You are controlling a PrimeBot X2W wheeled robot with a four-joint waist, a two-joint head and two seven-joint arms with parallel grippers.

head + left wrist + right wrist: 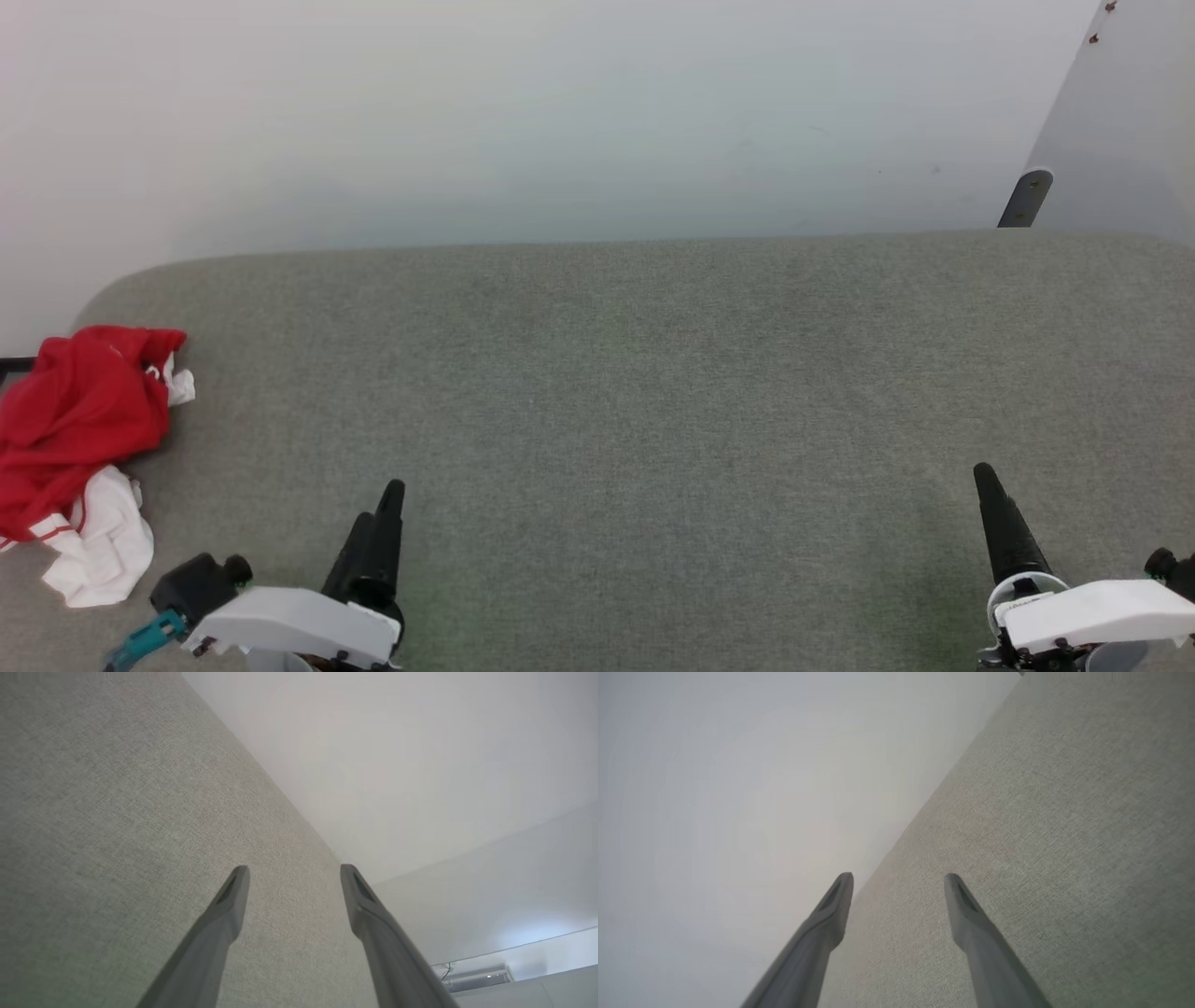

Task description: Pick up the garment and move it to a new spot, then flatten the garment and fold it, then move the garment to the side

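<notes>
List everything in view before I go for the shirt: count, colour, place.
garment: one, red with white sleeves, crumpled in a heap at the far left edge of the padded surface
padded surface: one, grey-green fabric, spans the head view from side to side
wall: one, white, behind the padded surface
bracket: one, dark, upper right, at the back edge of the padded surface
panel: one, pale grey, upper right corner, above the bracket
left hand: one, dark fingers, open, holds nothing, lower left of the head view, to the right of the garment and apart from it
right hand: one, dark fingers, open, holds nothing, lower right of the head view
</notes>
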